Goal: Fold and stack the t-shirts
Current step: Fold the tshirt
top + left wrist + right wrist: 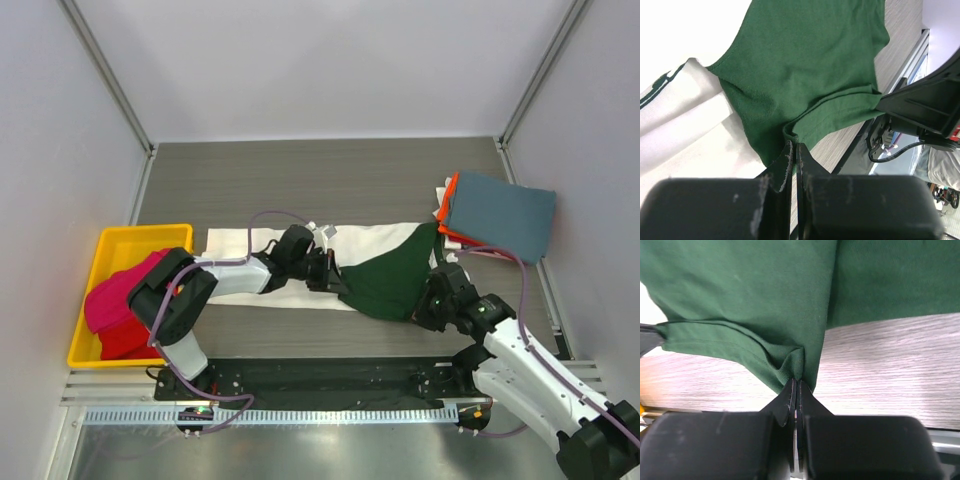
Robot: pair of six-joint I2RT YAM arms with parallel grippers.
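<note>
A cream-white t-shirt [260, 262] lies stretched across the table's middle, its dark green sleeve [385, 280] spread toward the right. My left gripper [335, 276] is shut on the sleeve's left hem; in the left wrist view its gripper [793, 146] pinches a fold of the green sleeve [805, 65]. My right gripper [432, 302] is shut on the sleeve's right corner; in the right wrist view the gripper [797, 381] holds the bunched green sleeve [750, 295]. A folded slate-blue t-shirt [502, 215] lies on an orange t-shirt [450, 205] at the back right.
A yellow bin [85, 335] at the left edge holds red and magenta t-shirts [120, 300]. The grey wood table [300, 180] is walled at the back and both sides. A black rail [330, 375] runs along the near edge.
</note>
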